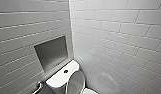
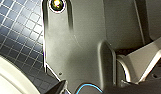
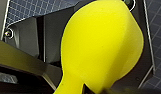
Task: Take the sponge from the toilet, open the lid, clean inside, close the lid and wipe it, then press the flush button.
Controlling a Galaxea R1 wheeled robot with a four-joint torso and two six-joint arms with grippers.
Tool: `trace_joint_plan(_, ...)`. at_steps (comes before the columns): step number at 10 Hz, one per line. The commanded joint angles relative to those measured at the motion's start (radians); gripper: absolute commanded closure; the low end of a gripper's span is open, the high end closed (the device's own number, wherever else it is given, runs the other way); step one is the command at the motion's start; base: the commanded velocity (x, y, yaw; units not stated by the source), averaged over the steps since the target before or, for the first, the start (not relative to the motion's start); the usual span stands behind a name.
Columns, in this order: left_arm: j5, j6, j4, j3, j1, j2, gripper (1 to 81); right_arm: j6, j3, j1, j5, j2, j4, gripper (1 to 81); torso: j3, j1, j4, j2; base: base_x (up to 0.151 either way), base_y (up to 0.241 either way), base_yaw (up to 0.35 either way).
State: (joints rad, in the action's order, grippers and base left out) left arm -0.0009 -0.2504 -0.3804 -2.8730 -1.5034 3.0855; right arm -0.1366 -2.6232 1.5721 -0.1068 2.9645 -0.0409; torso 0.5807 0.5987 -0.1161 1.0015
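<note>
Step in hand is judged to be cleaning inside: sponge picked up, lid open, bowl not yet reached.

- The sponge (image 3: 101,47) is seen bright yellow and close up in the right wrist view. It is pinched to a narrow waist at one end, so it is taken as clamped in the right end effector (image 3: 83,90).
- The state of the left end effector (image 2: 63,88) cannot be told. Beside it a white curved edge (image 2: 8,80), probably the toilet's rim, is seen over the dark gridded floor (image 2: 18,30).
- The toilet (image 1: 59,80) is seen low in the head view, set in the corner of the white tiled wall (image 1: 116,37) below a recessed niche (image 1: 51,52).
- The lid (image 1: 76,82) appears raised, standing against the tank.
- The flush button (image 1: 65,71) is seen as a dark round spot on the tank top, untouched.
- Very little of the bowl is caught in the head view.

Next move: the sponge has to be lowered into the bowl and rubbed along the inner wall. The grip must be kept tight, since a soft sponge could slip when dragged. The upright lid should be cleared on the way down.
</note>
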Motion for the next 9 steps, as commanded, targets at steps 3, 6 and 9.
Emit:
trace_joint_plan(3, 0.039, 0.188, 0.232, 0.034, 0.035, -0.019, 1.0, -0.003, 0.037, -0.039, 0.059, -0.016, -0.008, 81.1, 0.0, 0.0, -0.157, 0.0, 0.0, 0.0, 0.0)
trace_joint_plan(6, 0.073, 0.186, 0.233, 0.035, 0.031, -0.016, 1.0, -0.006, 0.12, -0.054, 0.001, -0.097, -0.007, 81.1, 0.0, 0.0, -0.167, 0.0, 0.0, 0.0, 0.0)
trace_joint_plan(9, 0.074, 0.192, 0.226, 0.035, 0.031, -0.025, 1.0, -0.011, 0.499, -0.105, -0.091, -0.348, -0.013, 81.1, 0.0, 0.0, -0.191, 0.0, 0.0, 0.0, 0.0)
